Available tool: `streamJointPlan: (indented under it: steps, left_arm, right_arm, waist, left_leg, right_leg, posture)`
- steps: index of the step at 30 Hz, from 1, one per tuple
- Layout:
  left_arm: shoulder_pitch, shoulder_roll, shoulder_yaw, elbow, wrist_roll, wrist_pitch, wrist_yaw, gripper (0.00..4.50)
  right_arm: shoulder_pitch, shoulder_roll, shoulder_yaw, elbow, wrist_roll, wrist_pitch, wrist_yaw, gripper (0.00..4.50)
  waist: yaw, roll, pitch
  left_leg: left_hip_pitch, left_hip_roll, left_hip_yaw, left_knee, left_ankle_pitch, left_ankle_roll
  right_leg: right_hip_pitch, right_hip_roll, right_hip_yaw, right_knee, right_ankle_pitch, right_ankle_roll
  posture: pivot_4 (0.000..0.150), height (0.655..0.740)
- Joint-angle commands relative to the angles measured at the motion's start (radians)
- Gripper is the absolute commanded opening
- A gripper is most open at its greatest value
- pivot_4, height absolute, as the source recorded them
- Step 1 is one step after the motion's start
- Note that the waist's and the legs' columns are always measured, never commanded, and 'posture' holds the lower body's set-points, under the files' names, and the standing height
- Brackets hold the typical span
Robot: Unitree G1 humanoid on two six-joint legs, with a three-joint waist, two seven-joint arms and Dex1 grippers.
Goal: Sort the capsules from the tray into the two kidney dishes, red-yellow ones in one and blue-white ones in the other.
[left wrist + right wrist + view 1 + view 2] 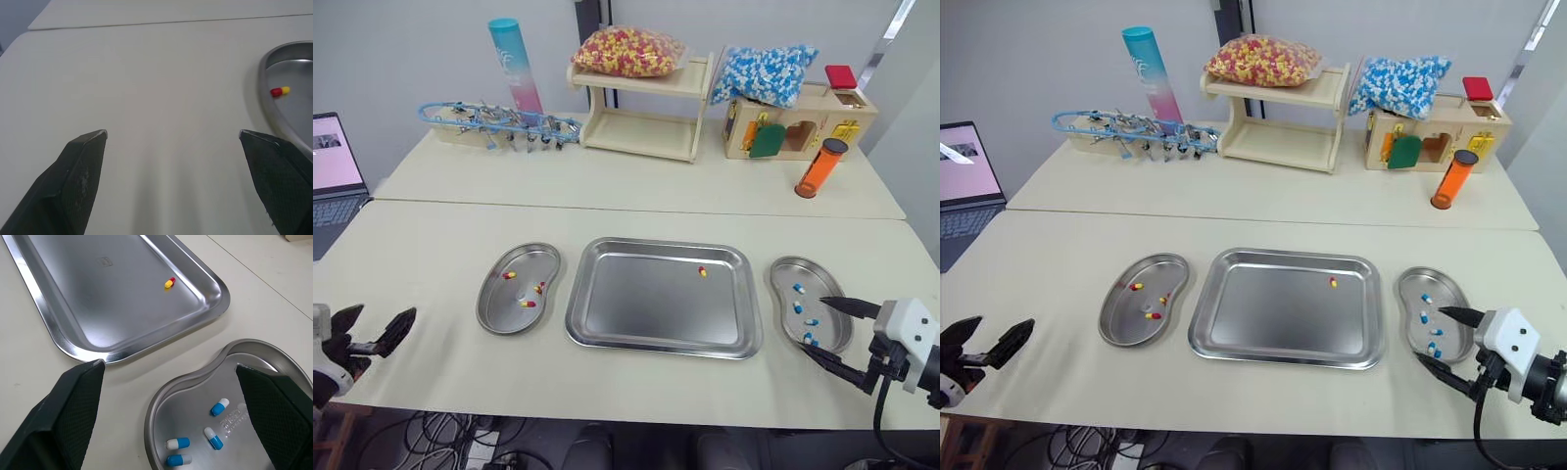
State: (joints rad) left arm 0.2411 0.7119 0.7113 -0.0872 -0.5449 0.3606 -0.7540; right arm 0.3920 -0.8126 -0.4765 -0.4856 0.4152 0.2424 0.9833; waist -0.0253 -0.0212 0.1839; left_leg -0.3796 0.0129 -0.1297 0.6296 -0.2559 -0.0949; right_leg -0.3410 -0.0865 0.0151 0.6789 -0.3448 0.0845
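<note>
We judge the sorting to be almost finished. In the tray (646,313), at the centre of the frame, we see only one capsule, the last red-yellow capsule (702,271), which lies in the tray's upper right part, close to the far rim. The left kidney dish (499,299), just left of the tray, holds three sorted red-yellow capsules (528,304). The right kidney dish (822,289), just right of the tray, holds five blue-white capsules (797,307). So what is left, as far as we can tell, is to carry this one capsule across the tray to the dish on the left.

The left gripper (382,318) is at the lower left of the frame with its fingers spread and nothing between them, well apart from the left dish. The right gripper (815,325) is at the lower right, fingers also spread wide and empty, with the tips over the near part of the right dish.

For room, we note that both grippers are low in the frame, near the front edge of the table (431,255). The gaps between tray and dishes are narrow, and the raised rims are what we would watch. Over the tray itself the space is open. The wooden shelf (641,122) at the top is well apart.
</note>
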Motion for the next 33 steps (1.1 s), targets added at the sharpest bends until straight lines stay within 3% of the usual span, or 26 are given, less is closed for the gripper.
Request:
streamJointPlan:
  steps: [1, 11, 16, 22, 28, 31, 33]
  left_arm:
    - [-0.025, 0.031, -0.054, -0.115, -0.043, 0.035, -0.041, 4.48]
    - [-0.256, 0.143, -0.416, -0.307, -0.055, 0.154, -0.162, 4.48]
    - [-0.41, 0.133, -0.565, -0.31, -0.066, 0.205, -0.193, 4.48]
    - [-0.543, 0.063, -0.697, -0.241, 0.015, 0.176, -0.173, 4.48]
    - [-0.703, -0.09, -0.848, -0.131, 0.094, 0.152, -0.173, 4.48]
    - [-0.76, -0.156, -0.887, -0.063, 0.12, 0.142, -0.174, 3.84]
    - [-0.792, -0.204, -0.922, -0.016, 0.15, 0.129, -0.17, 3.18]
  right_arm:
    - [-0.009, -0.007, 0.001, -0.03, 0.015, -0.001, 0.006, 4.5]
    - [-0.048, -0.004, 0.055, -0.095, 0.051, 0.046, -0.006, 4.5]
    - [-0.077, 0.003, 0.077, -0.109, 0.06, 0.064, -0.024, 4.5]
    - [-0.074, 0.024, 0.085, -0.106, 0.044, 0.053, -0.043, 4.5]
    - [-0.045, 0.041, 0.1, -0.12, 0.031, 0.042, -0.053, 4.5]
    - [-0.039, 0.042, 0.103, -0.124, 0.029, 0.04, -0.06, 4.5]
    - [-0.035, 0.044, 0.103, -0.128, 0.029, 0.04, -0.066, 4.5]
  waist:
    - [-0.002, 0.0, 0.0]
    - [-0.007, 0.001, 0.0]
    - [-0.005, 0.001, 0.0]
    - [-0.006, 0.001, 0.0]
    - [-0.004, 0.001, 0.001]
    - [-0.003, 0.001, 0.001]
    - [-0.008, 0.001, 0.001]
  left_leg:
    - [0.0, 0.0, 0.0, 0.0, 0.0, 0.0]
    - [0.0, 0.0, 0.0, 0.0, 0.0, 0.0]
    - [0.0, 0.0, 0.0, 0.0, 0.0, 0.0]
    - [0.0, 0.0, 0.0, 0.0, 0.0, 0.0]
    - [-0.001, 0.0, 0.0, 0.001, 0.0, 0.0]
    - [-0.001, -0.001, 0.0, 0.002, 0.0, 0.0]
    - [-0.001, -0.001, 0.0, 0.001, 0.0, 0.0]
  right_leg:
    - [0.0, 0.0, 0.0, 0.0, 0.0, 0.0]
    - [0.0, 0.0, 0.0, 0.0, 0.0, 0.0]
    - [-0.001, 0.0, 0.0, 0.0, 0.0, 0.0]
    - [-0.001, 0.0, 0.0, 0.0, 0.0, 0.0]
    - [0.0, 0.0, 0.0, 0.0, 0.0, 0.0]
    - [0.0, 0.0, -0.001, 0.0, 0.0, 0.0]
    - [0.0, 0.0, 0.0, 0.0, 0.0, 0.0]
  posture:
    - [0.15, 0.74]
    - [0.15, 0.74]
    - [0.15, 0.74]
    - [0.15, 0.74]
    - [0.15, 0.74]
    - [0.15, 0.74]
    - [0.15, 0.74]
